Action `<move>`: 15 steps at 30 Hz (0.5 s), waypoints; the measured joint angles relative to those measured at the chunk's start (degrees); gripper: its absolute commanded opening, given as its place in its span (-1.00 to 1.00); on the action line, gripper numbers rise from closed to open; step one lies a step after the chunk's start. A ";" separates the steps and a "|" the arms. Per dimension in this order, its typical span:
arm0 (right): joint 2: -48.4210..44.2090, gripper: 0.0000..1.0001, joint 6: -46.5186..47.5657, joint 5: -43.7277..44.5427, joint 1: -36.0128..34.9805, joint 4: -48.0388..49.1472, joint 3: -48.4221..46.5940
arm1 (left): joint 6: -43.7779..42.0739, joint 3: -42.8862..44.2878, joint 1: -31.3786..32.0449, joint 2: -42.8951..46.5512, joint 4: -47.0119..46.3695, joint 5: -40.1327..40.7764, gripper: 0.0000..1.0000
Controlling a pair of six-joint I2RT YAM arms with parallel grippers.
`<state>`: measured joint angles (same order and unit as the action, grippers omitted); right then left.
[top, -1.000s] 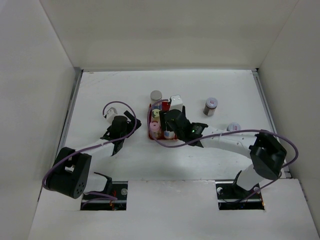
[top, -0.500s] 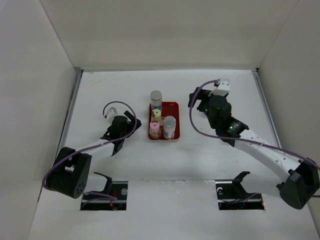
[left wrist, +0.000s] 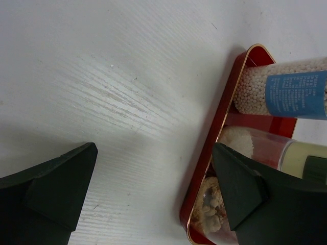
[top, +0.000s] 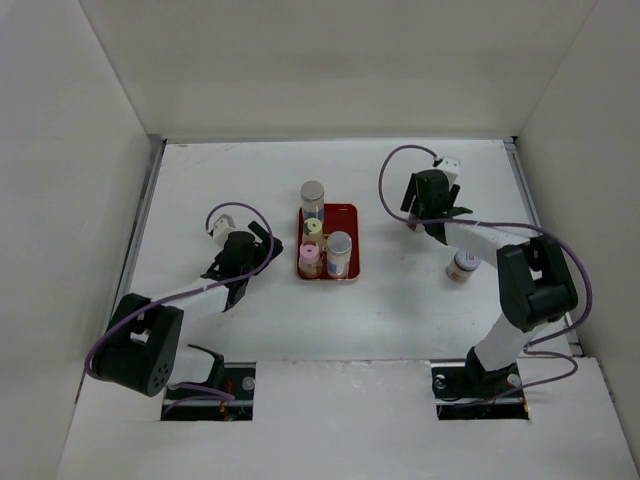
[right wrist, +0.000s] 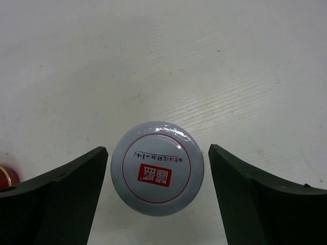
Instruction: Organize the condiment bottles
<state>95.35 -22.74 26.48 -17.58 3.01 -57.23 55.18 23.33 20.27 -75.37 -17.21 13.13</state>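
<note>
Hanging above the far right part of the worktop (top: 230, 180), the right fingers (right wrist: 61, 189) stand apart on either side of a bottle with a pale lavender cap (right wrist: 157, 168), seen from straight above. A gap shows on each side of the cap, so neither finger touches it. The cap carries a red ring and a small red square with print. In the overhead view this bottle is mostly hidden under the right arm (top: 480, 240). A red tray (top: 348, 215) lies near the middle of the worktop and holds four bottles. A grey-capped bottle (top: 312, 192) is at its far left corner, with a yellow-capped bottle (top: 312, 228) next along the left side. A pink-capped bottle (top: 310, 256) is at the near left corner, and a bluish-capped bottle (top: 339, 243) is to the right of those two. A sixth bottle (top: 460, 266) stands alone on the worktop toward the right edge, partly covered by the right arm. The left fingers (left wrist: 51, 184) are spread wide with nothing between them, low over bare worktop just left of the tray. The tray's gold-edged rim and three of its bottles show in the left wrist view.
</note>
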 measured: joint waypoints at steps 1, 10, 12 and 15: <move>0.59 0.40 0.04 -0.22 0.00 0.04 -0.35 | 0.00 0.00 0.00 0.00 -0.02 0.00 1.00; 0.48 -0.08 0.20 -1.42 -0.66 -0.70 -1.01 | 0.09 0.00 0.02 -0.42 -0.59 -0.20 1.00; -1.01 -0.05 0.46 -2.49 -2.43 -1.97 -0.98 | 0.13 0.00 0.02 -0.81 -1.16 -0.31 1.00; -4.09 -0.05 0.50 -4.55 -6.97 -2.73 -1.01 | 0.17 0.00 0.02 -0.98 -1.62 -0.33 1.00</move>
<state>91.26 -22.24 21.93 -24.56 0.27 -58.24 55.35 23.33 20.29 -76.36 -18.83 12.80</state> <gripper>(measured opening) 0.707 0.997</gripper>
